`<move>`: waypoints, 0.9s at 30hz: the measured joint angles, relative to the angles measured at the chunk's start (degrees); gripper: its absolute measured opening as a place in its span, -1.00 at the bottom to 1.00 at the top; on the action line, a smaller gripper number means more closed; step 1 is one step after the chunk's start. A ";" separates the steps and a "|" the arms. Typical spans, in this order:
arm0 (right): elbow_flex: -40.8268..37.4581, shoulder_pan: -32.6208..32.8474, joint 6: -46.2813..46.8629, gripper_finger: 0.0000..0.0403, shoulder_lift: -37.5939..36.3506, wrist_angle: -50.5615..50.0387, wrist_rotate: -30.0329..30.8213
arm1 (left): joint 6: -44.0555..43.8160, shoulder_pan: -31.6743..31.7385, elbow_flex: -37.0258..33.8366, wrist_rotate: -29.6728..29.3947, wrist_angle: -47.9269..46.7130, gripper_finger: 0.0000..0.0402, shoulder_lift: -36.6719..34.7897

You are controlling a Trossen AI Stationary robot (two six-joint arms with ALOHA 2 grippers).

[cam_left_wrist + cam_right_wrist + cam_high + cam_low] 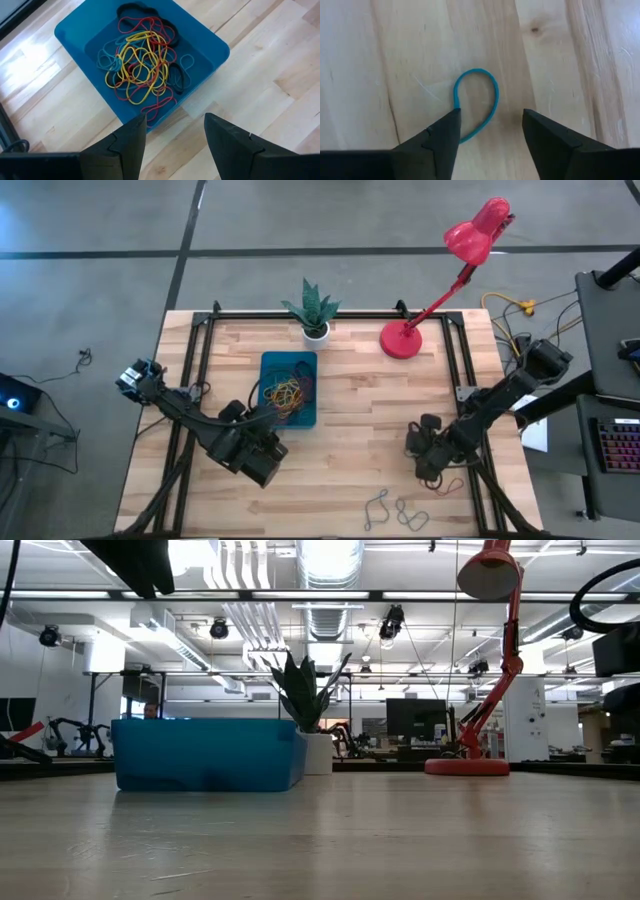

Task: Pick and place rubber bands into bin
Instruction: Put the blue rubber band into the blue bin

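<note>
Teal band (476,102) partly hidden behind open right gripper (489,131)

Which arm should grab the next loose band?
Right. Its open tool hangs over a blue band on the wood. The left tool, open and empty, sits by the bin, away from loose bands.

table (350,430): pale wood planks, matt, grain and knots showing | bin (210,47): smooth teal plastic, slight sheen | rubber bands (142,65): thin, matt rubber | lamp (405,338): glossy red
</note>
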 joint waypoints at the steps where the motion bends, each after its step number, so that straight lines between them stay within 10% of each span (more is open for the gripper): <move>1: -0.03 0.00 0.07 -0.04 0.01 0.14 0.17 | 0.03 0.00 0.00 0.00 0.04 -0.08 0.00; 13: -0.37 -0.02 1.62 -0.74 5.94 9.84 2.30 | 0.14 0.00 0.00 0.04 0.06 -0.08 0.00; 27: 3.39 -1.20 -1.84 -0.96 4.27 6.96 0.98 | 1.15 0.00 0.00 0.04 0.12 -0.08 0.00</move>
